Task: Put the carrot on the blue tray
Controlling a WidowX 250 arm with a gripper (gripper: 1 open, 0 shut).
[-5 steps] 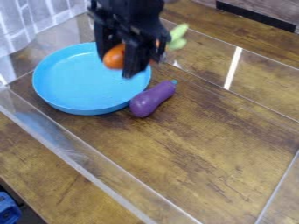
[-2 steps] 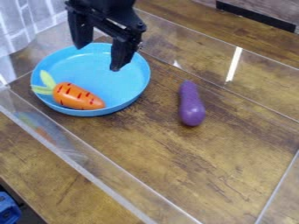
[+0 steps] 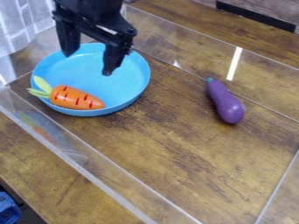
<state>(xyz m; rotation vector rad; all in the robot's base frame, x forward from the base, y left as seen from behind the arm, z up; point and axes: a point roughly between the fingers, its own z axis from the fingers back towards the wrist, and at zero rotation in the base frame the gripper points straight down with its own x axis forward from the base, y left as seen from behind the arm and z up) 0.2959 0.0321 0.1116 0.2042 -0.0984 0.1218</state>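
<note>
The orange carrot (image 3: pixel 76 97) with its light green top lies on its side in the round blue tray (image 3: pixel 132 80), toward the tray's front left. My black gripper (image 3: pixel 90 48) hangs above the back of the tray, fingers spread wide apart and open, with nothing between them. It stands clear of the carrot, above and behind it.
A purple eggplant toy (image 3: pixel 226 101) lies on the wooden table to the right of the tray. A clear plastic wall (image 3: pixel 70 149) runs along the front left, and another clear edge (image 3: pixel 233 63) crosses the back right.
The gripper let go of the carrot, which now lies in the tray, and opened wide while shifting left. The eggplant rolled away to the right.
</note>
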